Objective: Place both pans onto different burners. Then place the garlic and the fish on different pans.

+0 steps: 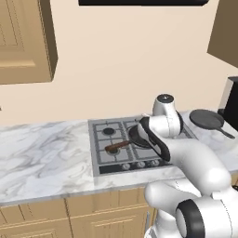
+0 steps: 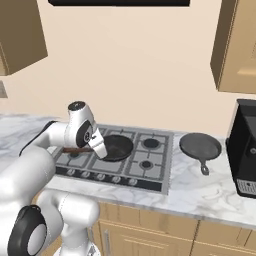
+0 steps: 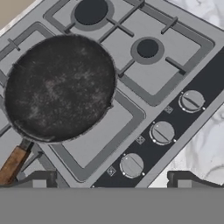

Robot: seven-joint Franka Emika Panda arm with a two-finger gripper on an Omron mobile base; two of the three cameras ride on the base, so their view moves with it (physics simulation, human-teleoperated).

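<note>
On the cooktop (image 2: 150, 160), the black pan (image 3: 59, 87) sits over the middle burner, its wooden handle (image 3: 12, 164) pointing toward the front-left knobs side. Gripper (image 3: 111, 180) hangs above the cooktop's front edge, jaws wide, holding nothing. In the hand view the pan lies ahead and left of the fingertips (image 3: 39, 179), apart from them; the handle end is just beside the left tip. Two bare burners (image 3: 147, 48) lie beyond. The grey pan (image 2: 200, 146) rests on the marble counter (image 2: 200, 195) right of the cooktop, well apart from the gripper, near a black appliance (image 2: 245, 150).
</note>
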